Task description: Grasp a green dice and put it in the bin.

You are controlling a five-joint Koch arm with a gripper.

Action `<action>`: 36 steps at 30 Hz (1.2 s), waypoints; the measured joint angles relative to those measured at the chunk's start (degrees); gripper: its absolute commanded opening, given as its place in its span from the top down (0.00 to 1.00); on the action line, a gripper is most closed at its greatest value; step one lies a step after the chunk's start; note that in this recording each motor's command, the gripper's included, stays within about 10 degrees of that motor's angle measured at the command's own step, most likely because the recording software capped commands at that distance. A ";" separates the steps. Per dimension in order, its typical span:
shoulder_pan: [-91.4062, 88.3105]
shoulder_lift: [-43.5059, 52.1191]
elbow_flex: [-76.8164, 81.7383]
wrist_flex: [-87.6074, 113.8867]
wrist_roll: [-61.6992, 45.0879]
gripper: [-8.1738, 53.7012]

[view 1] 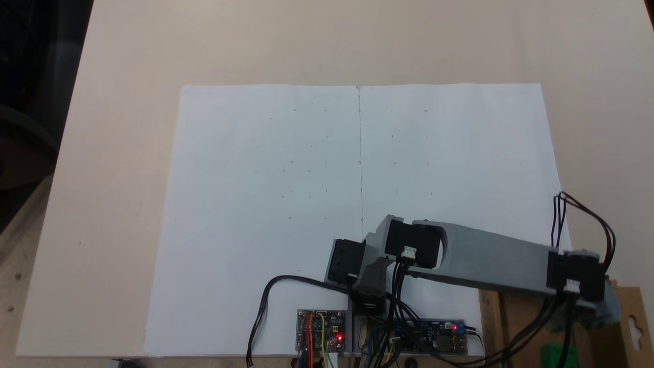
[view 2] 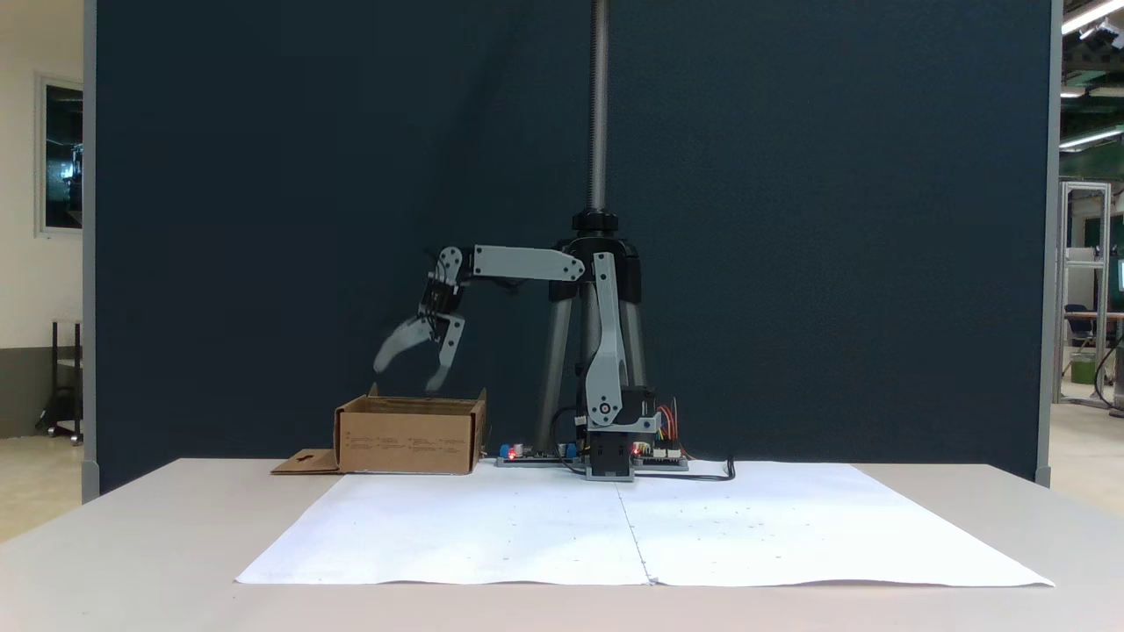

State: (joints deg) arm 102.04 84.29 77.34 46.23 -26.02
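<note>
One fixed camera is looking steeply down from above, behind the arm's base (view 1: pixel 365 299), facing out across the white paper sheets (view 1: pixel 265 204) on the table (view 1: pixel 112 153). The other is sitting low at the opposite table edge, facing the base (view 2: pixel 610 456) head-on from farther back, against a dark blue partition (view 2: pixel 790 219). Both are sharing the paper (view 2: pixel 544 535), the arm and the cardboard bin (view 1: pixel 631 301) (view 2: pixel 408 434), on opposite sides.
</note>
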 measured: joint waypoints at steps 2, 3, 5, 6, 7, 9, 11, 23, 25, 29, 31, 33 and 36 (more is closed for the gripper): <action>-3.25 1.41 -2.37 -0.18 0.70 0.19; -5.45 2.02 -2.99 -0.35 1.49 0.19; -11.16 2.90 -4.13 -1.32 4.13 0.19; -14.15 3.52 -4.13 -2.46 6.06 0.19; -17.14 4.39 -4.13 -3.69 8.00 0.19; -22.50 5.45 -4.22 -6.15 11.95 0.19; -28.74 5.54 -4.13 -8.96 15.03 0.18; -62.84 5.45 -4.13 -12.74 20.92 0.17; -66.80 5.71 -3.34 -14.15 22.24 0.17; -76.38 9.05 6.33 -15.56 24.17 0.14; -81.30 12.48 13.71 -17.40 24.26 0.14; -85.78 16.35 21.27 -20.65 24.26 0.14; -90.97 21.97 31.64 -26.81 24.26 0.14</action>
State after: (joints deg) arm 11.07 106.26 108.98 19.42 -1.76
